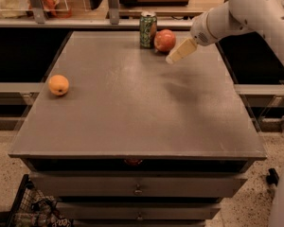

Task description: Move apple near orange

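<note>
The apple [164, 40], reddish-pink and round, sits at the far edge of the grey table [132, 108], just right of a green can. The orange [58, 85], small and yellow-orange, lies near the table's left edge, far from the apple. My gripper [172, 58] hangs from the white arm coming in from the upper right. Its cream-coloured tip is just right of and slightly in front of the apple, above the table top, apart from the fruit.
A green soda can [147, 29] stands upright right next to the apple on its left. A shelf with a rail [85, 21] runs behind the table. Drawers [137, 189] are below the table front. A wire basket [33, 212] sits at lower left on the floor.
</note>
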Available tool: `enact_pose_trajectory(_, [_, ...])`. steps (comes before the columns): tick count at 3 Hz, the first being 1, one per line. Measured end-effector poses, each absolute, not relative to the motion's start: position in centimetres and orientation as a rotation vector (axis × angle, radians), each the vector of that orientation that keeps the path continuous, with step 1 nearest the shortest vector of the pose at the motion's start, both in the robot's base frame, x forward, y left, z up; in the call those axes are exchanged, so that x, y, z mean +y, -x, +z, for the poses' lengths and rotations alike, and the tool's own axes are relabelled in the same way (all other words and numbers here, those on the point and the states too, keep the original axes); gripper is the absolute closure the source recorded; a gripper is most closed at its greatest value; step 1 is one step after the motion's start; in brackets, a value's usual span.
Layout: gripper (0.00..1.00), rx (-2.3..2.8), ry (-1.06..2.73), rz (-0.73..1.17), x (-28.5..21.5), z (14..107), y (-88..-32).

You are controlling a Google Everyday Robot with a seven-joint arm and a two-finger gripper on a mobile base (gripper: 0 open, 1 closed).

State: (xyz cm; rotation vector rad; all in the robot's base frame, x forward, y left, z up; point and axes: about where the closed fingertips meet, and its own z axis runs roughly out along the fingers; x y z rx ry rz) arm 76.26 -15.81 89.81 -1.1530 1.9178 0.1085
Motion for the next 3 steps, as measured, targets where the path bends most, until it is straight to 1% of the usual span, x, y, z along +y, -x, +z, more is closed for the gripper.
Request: enact_pose_trajectory(3, [0.00, 1.862, 1.052, 0.141, -12.6, 88.3, -81.0])
